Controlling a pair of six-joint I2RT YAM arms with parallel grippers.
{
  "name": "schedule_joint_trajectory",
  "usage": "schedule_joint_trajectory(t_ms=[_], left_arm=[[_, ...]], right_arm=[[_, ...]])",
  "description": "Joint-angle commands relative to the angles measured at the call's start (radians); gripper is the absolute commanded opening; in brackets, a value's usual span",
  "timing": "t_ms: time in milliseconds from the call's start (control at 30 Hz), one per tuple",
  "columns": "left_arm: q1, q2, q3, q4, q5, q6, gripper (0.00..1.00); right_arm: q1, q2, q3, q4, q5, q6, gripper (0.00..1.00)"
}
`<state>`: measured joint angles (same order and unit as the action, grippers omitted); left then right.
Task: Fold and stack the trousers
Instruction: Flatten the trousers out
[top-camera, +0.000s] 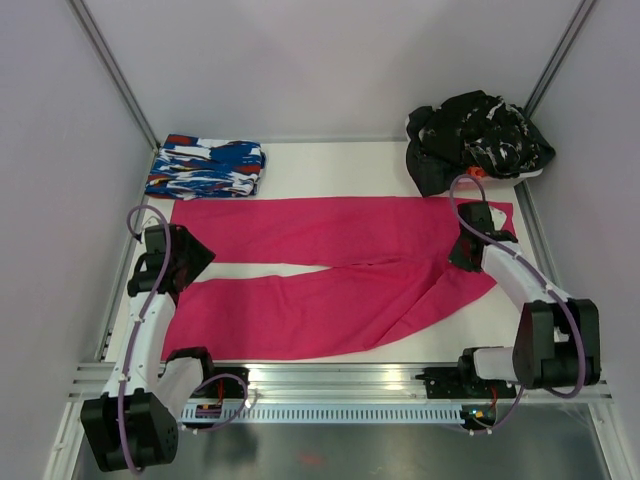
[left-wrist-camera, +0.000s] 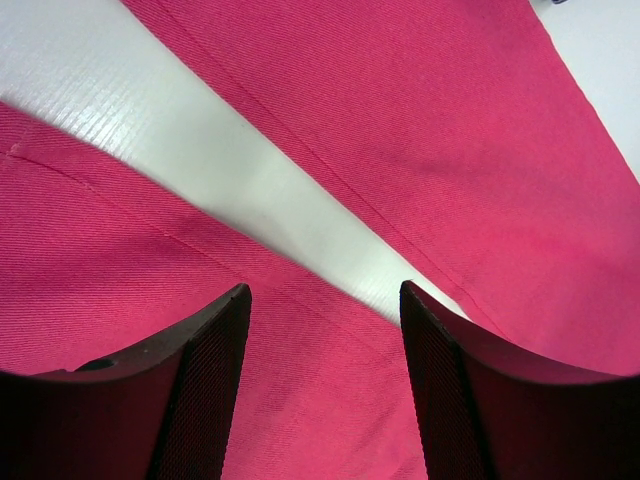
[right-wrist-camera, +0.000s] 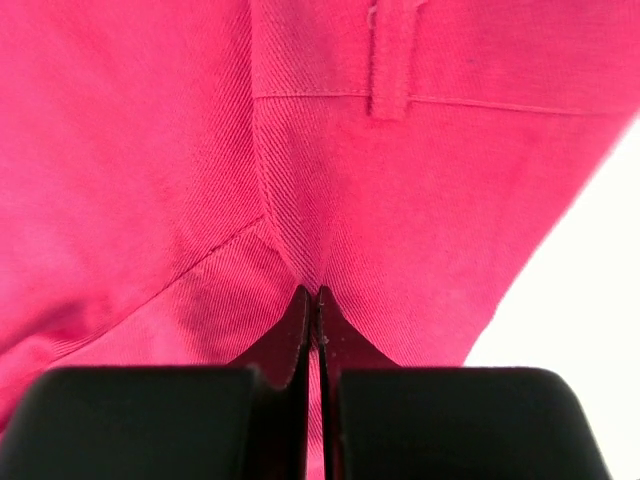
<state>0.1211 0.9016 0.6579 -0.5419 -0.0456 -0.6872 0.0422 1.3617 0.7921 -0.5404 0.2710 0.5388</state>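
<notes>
On the left, my left arm (top-camera: 150, 320) holds its jaws wide apart just above the pink trousers (top-camera: 300, 230), over the gap between the two legs. The trousers lie spread across the white surface (top-camera: 330, 155), legs pointing left. On the right, my right arm (top-camera: 515, 270) has its jaws pinched tight on cloth near the waistband.

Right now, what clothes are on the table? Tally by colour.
magenta-pink trousers: 1
blue, white and red patterned garment: 1
black heap with white flecks: 1 (cannot tell how many pieces are in it)
Total: 3
</notes>
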Motion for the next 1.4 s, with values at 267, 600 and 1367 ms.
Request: schedule_joint_trajectory(t_ms=[267,600,1367], left_arm=[[-0.003,0.086,0.048,0.080,0.079,0.015,0.68],[-0.003,0.152,0.100,0.094,0.101,0.025,0.68],[-0.003,0.131,0.057,0.085,0.104,0.052,0.70]], right_arm=[[0.002,-0.541,-0.061,-0.400,0.303,0.441,0.00],[0.002,-0.783,0.024,-0.660,0.342,0.892,0.66],[0.001,0.098,0.199,-0.282,0.343,0.058,0.80]])
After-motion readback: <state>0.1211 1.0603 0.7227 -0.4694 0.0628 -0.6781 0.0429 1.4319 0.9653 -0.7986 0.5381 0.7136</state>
